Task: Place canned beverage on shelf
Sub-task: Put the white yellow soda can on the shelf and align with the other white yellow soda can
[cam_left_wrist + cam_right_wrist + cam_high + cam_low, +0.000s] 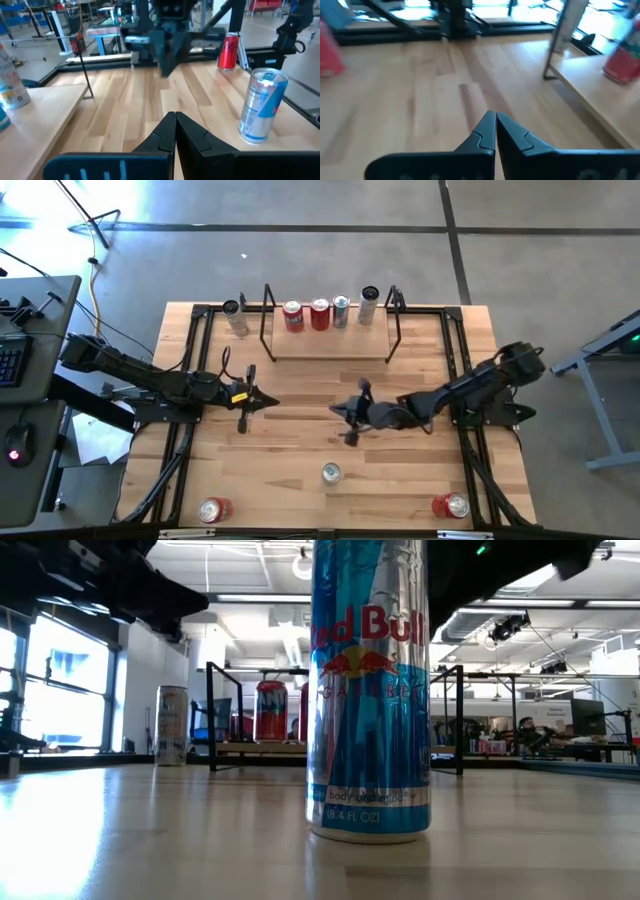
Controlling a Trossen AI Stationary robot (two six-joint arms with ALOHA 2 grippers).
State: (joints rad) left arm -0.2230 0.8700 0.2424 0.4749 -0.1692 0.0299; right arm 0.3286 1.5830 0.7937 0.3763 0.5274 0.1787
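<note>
The shelf (330, 345) at the table's (300, 460) far edge carries four cans in a row along its back, two red, with a slim can (236, 317) off its left end and three cans near the front edge, while the left gripper (268, 403) and right gripper (338, 411) hover mid-table with fingers closed, empty.

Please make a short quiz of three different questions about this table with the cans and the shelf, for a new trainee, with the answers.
1. True or false: the left gripper holds a can.
2. How many cans stand on the shelf?
3. Which can stands nearest the right gripper? A: the Red Bull can. B: the red can at the near left corner. C: the red can at the near right corner.

Key: 1 false, both grippers are shut and empty. 2 four. 3 A.
</note>
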